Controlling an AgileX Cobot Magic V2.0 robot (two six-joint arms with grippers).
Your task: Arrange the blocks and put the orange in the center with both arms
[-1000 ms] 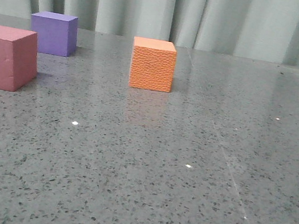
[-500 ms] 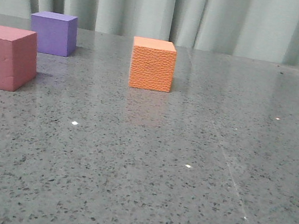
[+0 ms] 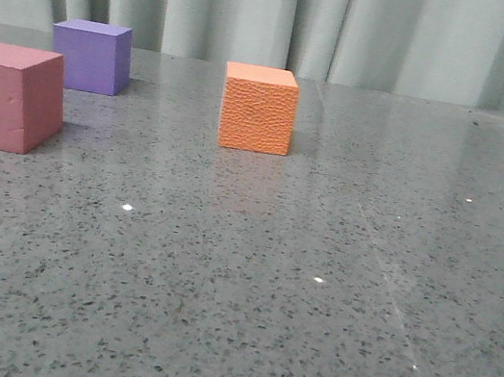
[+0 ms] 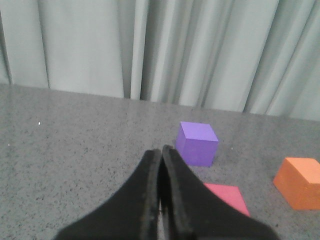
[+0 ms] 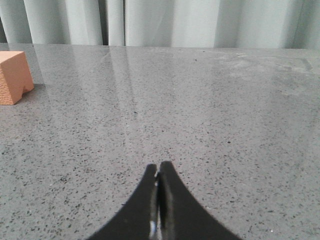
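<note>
The orange cube (image 3: 257,108) with a pebbled surface stands mid-table towards the back. The purple cube (image 3: 90,55) stands at the back left. The pink-red cube (image 3: 6,96) stands at the left edge, nearer the camera. No gripper shows in the front view. In the left wrist view my left gripper (image 4: 161,149) is shut and empty, above the table, with the purple cube (image 4: 196,143), part of the pink-red cube (image 4: 227,195) and the orange cube (image 4: 301,183) beyond it. In the right wrist view my right gripper (image 5: 158,165) is shut and empty, with the orange cube (image 5: 13,76) far off at the picture's edge.
The cubes stand on a grey speckled stone table (image 3: 313,287). A pale pleated curtain (image 3: 311,18) hangs behind the table's far edge.
</note>
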